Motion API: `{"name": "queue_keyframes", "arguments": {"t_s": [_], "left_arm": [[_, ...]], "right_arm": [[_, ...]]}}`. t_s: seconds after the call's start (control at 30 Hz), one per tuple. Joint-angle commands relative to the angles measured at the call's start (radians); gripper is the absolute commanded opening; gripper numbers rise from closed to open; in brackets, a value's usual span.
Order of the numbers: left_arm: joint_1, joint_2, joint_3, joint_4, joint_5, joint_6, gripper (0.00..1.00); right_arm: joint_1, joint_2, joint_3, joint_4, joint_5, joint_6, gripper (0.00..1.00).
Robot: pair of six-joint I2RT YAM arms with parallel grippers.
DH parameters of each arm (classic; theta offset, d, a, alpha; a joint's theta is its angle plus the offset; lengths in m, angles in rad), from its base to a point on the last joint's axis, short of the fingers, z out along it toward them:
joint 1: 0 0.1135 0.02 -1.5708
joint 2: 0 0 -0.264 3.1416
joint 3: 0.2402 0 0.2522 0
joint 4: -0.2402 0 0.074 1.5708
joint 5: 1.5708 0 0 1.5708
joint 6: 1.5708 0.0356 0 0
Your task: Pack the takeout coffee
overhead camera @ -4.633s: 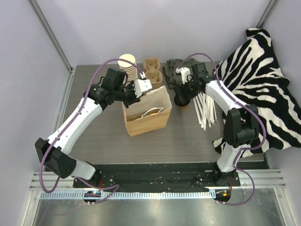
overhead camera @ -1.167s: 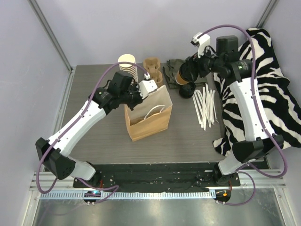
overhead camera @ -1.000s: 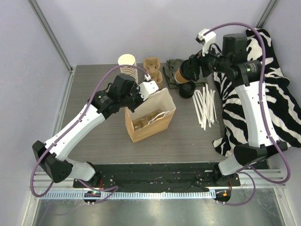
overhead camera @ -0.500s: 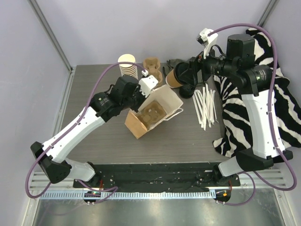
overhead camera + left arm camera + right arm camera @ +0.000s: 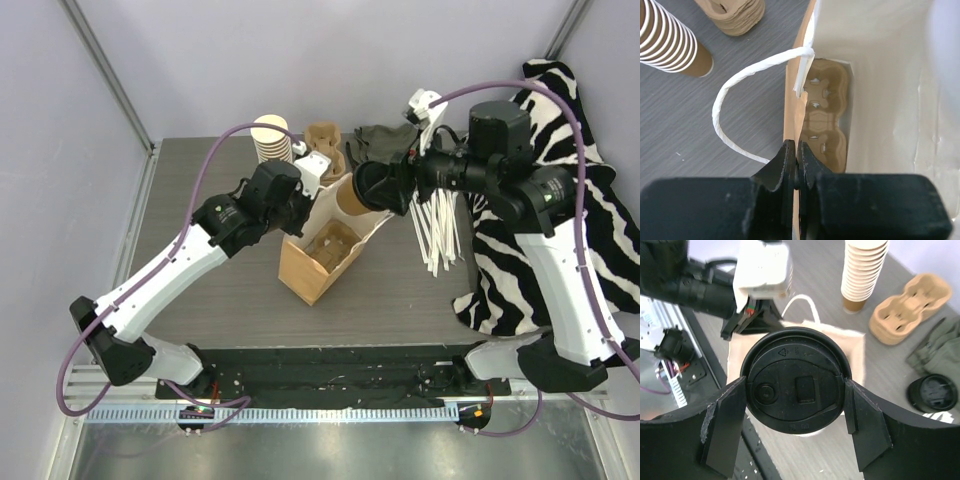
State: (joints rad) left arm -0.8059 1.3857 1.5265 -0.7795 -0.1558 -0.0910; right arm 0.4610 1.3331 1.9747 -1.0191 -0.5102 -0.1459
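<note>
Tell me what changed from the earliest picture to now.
The right gripper lifted the takeout coffee off the table and carried it left to the mouth of the paper bag. The left gripper, shut on the bag's rim throughout, tipped its mouth toward the cup. The stack of cups, cup carriers and straws stayed put.

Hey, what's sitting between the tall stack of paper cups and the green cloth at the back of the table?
A stack of pulp cup carriers stands between the cup stack and the cloth, clearest in the right wrist view.
</note>
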Motion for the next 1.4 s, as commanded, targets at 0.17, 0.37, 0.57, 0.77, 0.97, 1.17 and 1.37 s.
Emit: {"name": "queue_keyframes", "arguments": {"t_s": [0.17, 0.37, 0.57, 0.77, 0.97, 1.17, 1.37], "left_arm": [[-0.044, -0.016, 0.034, 0.057, -0.013, -0.099, 0.0], [-0.085, -0.045, -0.015, 0.094, -0.004, -0.116, 0.0], [-0.127, -0.057, -0.046, 0.112, -0.045, -0.158, 0.0], [-0.182, -0.097, -0.08, 0.163, -0.086, -0.15, 0.0], [-0.208, -0.126, -0.134, 0.197, -0.076, -0.18, 0.0], [-0.248, -0.155, -0.181, 0.244, -0.065, -0.15, 0.0], [-0.315, -0.177, -0.226, 0.289, -0.085, -0.118, 0.0]], "right_arm": [[0.062, -0.061, -0.2, 0.103, 0.133, 0.014, 0.57], [0.094, -0.087, -0.307, 0.158, 0.2, 0.011, 0.56], [0.136, -0.123, -0.43, 0.183, 0.24, 0.008, 0.56], [0.149, -0.19, -0.565, 0.228, 0.288, -0.001, 0.54], [0.151, -0.337, -0.788, 0.41, 0.341, -0.004, 0.47], [0.151, -0.382, -0.878, 0.419, 0.357, -0.03, 0.48], [0.151, -0.42, -0.933, 0.422, 0.369, -0.055, 0.48]]}}
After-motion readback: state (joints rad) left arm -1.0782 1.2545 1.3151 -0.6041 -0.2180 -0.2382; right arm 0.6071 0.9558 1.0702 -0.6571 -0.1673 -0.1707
